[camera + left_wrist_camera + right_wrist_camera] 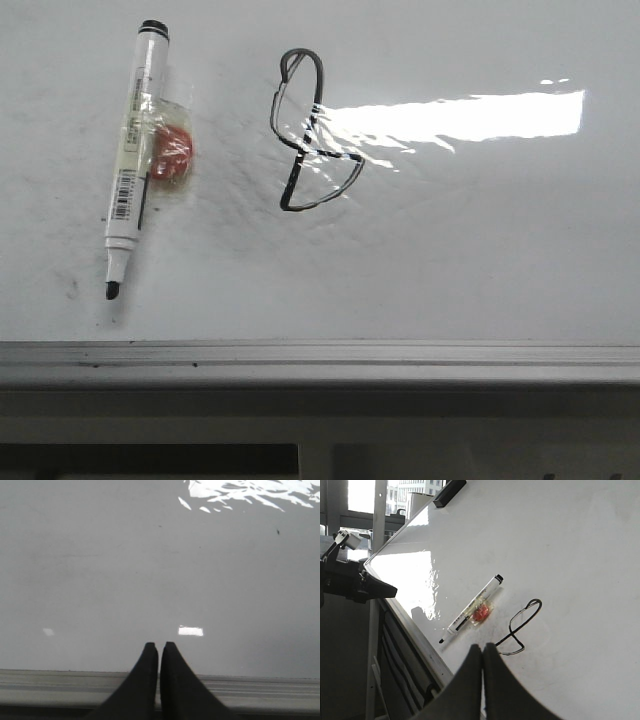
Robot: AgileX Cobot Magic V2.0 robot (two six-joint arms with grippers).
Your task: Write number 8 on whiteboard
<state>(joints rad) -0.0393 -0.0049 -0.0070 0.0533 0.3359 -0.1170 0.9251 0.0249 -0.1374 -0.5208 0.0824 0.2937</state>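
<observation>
The number 8 [304,150] is drawn in thin black line near the middle of the whiteboard [480,250], with a narrow upper loop and a wider lower loop. A white marker [132,170] lies uncapped to its left, tip toward the near edge, with a red piece [172,157] taped to it. Neither gripper shows in the front view. My left gripper [159,645] is shut and empty over the board's [150,570] near edge. My right gripper [483,646] is shut and empty, just short of the number 8 [512,634] and the marker [470,612].
A grey metal edge strip [320,360] runs along the board's near side. Bright glare [470,115] lies to the right of the figure. In the right wrist view a black block [449,492] sits at the board's far edge, and a dark arm part [365,585] hangs beside the board.
</observation>
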